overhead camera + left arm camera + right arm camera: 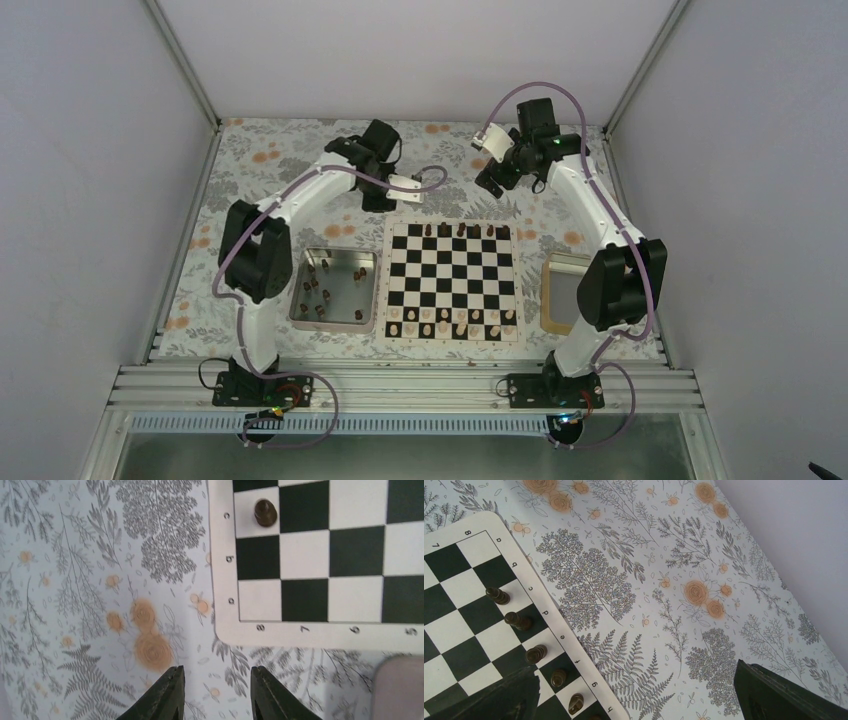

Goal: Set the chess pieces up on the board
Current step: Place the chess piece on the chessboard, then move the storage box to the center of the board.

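Hovering past the far edge of the board point(452, 280), left tool point(217, 697) and right tool point(639, 700) both stand apart, empty; dark chess pieces point(516, 621) line the far rank, others lie in the metal tray point(333, 322).

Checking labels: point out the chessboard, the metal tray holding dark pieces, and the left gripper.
chessboard point(451, 283), top view, bare centre squares.
metal tray point(343, 295), top view, bare floor.
left gripper point(216, 672), left wrist view, midway between fingertips.
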Controlling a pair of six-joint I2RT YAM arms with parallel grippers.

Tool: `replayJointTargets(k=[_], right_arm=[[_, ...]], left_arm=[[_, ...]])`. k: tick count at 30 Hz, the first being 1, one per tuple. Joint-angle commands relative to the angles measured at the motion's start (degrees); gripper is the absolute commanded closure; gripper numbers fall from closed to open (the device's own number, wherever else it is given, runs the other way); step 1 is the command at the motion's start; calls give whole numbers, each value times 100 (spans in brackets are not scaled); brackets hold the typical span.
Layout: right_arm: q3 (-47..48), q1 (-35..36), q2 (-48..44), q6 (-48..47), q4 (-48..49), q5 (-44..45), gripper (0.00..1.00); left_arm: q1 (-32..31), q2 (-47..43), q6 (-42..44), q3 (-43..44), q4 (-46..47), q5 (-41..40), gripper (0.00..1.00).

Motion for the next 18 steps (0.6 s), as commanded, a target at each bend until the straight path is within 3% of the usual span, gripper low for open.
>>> replayJointTargets(k=[1, 11, 15, 18], right_arm=[[24, -47, 47, 41, 1, -95, 0], [77, -42, 152, 56, -40, -161, 0], [93, -29, 202, 58, -52, -177, 0], [114, -14, 230, 51, -51, -191, 0]], left_arm=[[127, -419, 50, -487, -110, -138, 66], [453, -1554, -276, -1754, -286, -495, 63], [527, -1917, -411, -2091, -361, -309, 50], [558, -2108, -467, -2310, -434, -236, 47]])
